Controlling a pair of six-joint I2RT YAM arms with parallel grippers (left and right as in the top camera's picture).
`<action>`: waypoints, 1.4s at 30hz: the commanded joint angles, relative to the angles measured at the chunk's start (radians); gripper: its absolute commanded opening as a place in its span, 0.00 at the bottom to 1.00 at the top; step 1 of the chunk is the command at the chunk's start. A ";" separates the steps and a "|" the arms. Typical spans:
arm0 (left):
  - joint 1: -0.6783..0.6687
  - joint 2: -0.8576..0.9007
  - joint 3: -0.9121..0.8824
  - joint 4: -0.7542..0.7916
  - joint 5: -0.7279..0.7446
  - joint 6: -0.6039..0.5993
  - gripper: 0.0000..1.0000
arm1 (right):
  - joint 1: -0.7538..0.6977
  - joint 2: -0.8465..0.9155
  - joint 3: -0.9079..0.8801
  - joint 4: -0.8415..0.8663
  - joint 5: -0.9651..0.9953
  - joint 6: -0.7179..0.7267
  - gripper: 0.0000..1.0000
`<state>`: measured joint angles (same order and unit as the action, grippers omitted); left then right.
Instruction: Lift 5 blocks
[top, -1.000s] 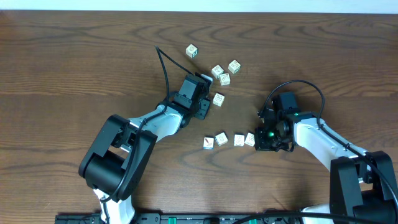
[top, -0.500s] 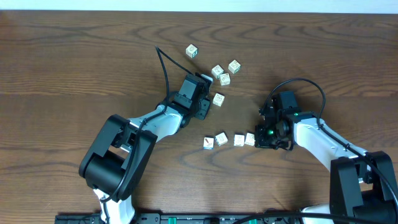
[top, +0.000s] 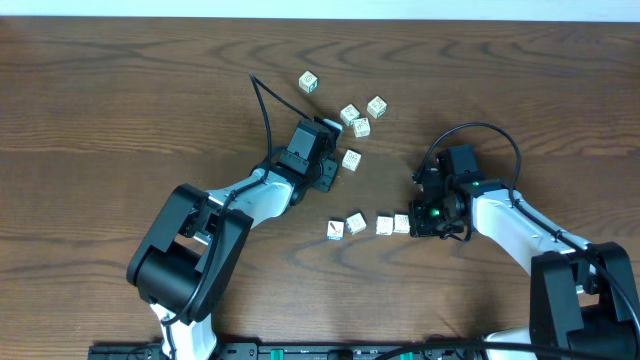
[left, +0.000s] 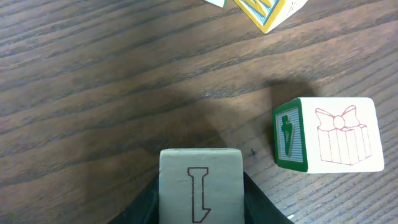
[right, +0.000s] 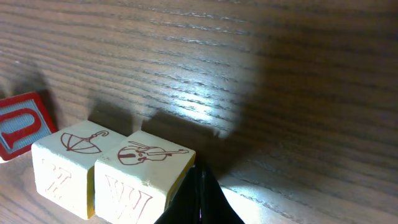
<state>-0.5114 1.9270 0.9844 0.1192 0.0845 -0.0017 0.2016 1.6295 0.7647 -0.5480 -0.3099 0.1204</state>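
Now left gripper (left: 200, 210) pinches the I-marked block (left: 200, 180) between its jaws; right gripper (right: 200, 193) fully closed on nothing, tips just beside the violin block (right: 146, 171).

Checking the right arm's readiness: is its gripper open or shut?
Shut: the right gripper shows fingers pressed together, nothing between, beside the violin block.

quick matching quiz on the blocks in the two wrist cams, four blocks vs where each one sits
1 I block
2 gift block
3 violin block
4 umbrella block

a between two other blocks
b beside the shut right gripper
c between the left fingers
d apart from the rest, green side face

Pairs: 1-c, 2-d, 3-b, 4-a
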 joint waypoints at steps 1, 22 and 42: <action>0.004 0.020 0.019 -0.002 0.010 0.001 0.09 | 0.031 0.029 -0.008 0.003 0.020 -0.032 0.01; 0.004 -0.230 0.017 -0.316 0.002 -0.084 0.08 | 0.045 0.029 -0.006 -0.002 -0.020 -0.048 0.01; -0.154 -0.285 -0.105 -0.505 -0.146 -0.373 0.07 | 0.078 0.029 0.000 -0.029 -0.024 -0.047 0.01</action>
<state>-0.6521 1.6585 0.9081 -0.3630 0.0250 -0.2699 0.2672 1.6337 0.7650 -0.5716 -0.3443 0.0902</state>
